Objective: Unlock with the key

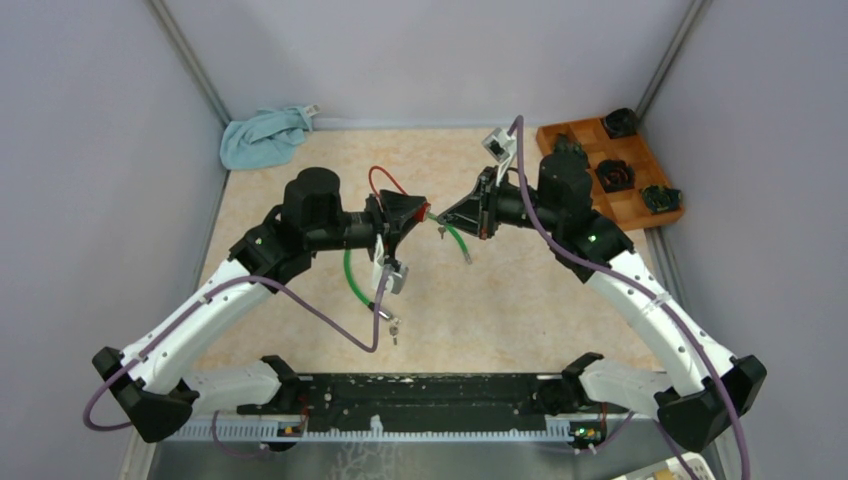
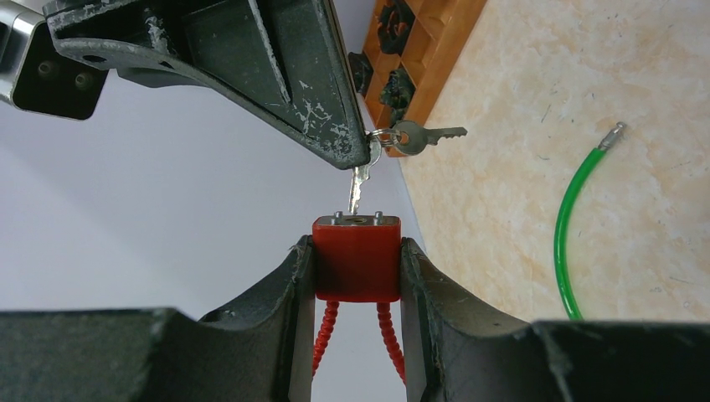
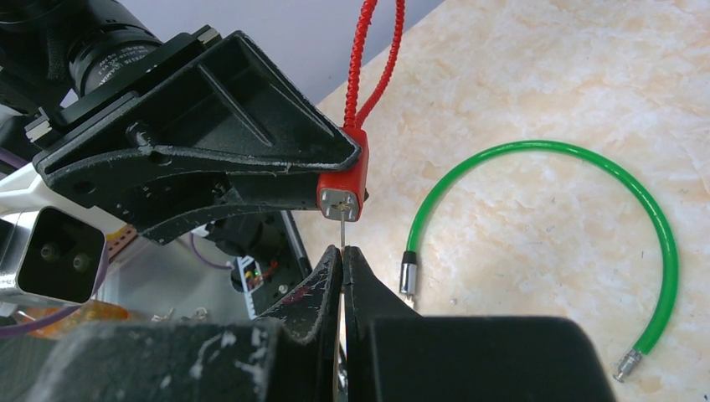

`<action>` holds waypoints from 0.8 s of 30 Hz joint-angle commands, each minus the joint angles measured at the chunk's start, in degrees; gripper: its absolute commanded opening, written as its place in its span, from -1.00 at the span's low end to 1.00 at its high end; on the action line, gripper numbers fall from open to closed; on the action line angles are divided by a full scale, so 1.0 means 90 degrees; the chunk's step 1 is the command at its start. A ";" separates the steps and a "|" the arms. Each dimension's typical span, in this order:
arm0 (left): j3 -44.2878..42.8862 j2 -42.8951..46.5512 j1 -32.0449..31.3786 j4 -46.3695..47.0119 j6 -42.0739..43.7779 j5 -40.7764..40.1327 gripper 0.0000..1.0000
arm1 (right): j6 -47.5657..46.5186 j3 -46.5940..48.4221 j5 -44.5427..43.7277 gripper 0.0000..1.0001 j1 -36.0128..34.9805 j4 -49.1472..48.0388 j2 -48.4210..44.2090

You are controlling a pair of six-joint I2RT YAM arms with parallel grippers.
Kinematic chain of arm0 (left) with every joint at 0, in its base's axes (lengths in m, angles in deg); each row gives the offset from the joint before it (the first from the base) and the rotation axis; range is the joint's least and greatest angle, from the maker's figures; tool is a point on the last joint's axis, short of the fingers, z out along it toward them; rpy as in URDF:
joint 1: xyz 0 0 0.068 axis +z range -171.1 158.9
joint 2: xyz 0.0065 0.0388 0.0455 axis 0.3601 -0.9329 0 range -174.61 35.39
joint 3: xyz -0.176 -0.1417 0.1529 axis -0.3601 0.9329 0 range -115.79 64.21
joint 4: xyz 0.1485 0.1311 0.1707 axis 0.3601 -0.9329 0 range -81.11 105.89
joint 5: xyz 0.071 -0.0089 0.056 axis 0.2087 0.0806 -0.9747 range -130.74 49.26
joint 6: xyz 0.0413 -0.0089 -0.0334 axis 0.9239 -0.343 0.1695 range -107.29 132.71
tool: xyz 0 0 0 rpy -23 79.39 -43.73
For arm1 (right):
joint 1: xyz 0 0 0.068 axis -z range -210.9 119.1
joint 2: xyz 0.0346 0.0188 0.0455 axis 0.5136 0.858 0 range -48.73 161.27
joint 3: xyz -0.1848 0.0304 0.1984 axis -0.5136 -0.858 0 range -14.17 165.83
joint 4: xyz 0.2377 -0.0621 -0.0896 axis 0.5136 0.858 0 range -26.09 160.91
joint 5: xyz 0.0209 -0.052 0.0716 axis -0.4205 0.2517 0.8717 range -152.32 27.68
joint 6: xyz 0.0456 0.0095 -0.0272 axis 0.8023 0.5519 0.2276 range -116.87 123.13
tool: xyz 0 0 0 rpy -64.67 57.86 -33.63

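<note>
**Hazards at the insertion step**

1. Mid-table, above the surface, the left gripper (image 2: 357, 254) clamps the lock (image 3: 343, 193) by its two side faces. The keyway faces right. The right gripper (image 3: 342, 255) is clenched on the key (image 2: 357, 188), whose tip meets the keyway. We cannot tell whether the tip has entered.
2. Misalignment: we hold the thin blade at one end only. If it meets the keyway tilted, we expect the tip to catch on the lock face and the key to pivot between the fingers.
3. Push-back: only friction on its smooth sides holds the lock. A hard push could slide it back between the left fingers.
4. Turning: the lock may rotate in the grasp instead of its cylinder turning.
5. Snagging: a spare key (image 2: 423, 136) dangles from the same ring and could wedge against a finger or the lock.
6. Dropping: a lost key would probably fall to the table (image 1: 500, 310), near the green cable (image 3: 586, 159).
7. Far right, the tray (image 1: 560, 133), and far left, the cloth (image 1: 262, 138), lie well apart from the work. We judge them no hazard.
</note>
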 commanded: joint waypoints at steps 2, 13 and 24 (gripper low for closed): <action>0.0032 0.0132 -0.0005 0.0038 0.0131 0.0087 -1.00 | 0.0036 0.0358 0.0066 -1.00 -0.0071 -0.0291 0.0030; 0.0049 0.0124 -0.0005 -0.0023 0.0191 0.0114 -1.00 | 0.0054 0.0368 0.0037 -1.00 -0.0075 -0.0335 0.0134; -0.0025 0.0031 -0.0005 -0.0237 0.0324 0.0208 -1.00 | 0.0016 0.0443 0.0094 -1.00 -0.0076 -0.0412 0.0279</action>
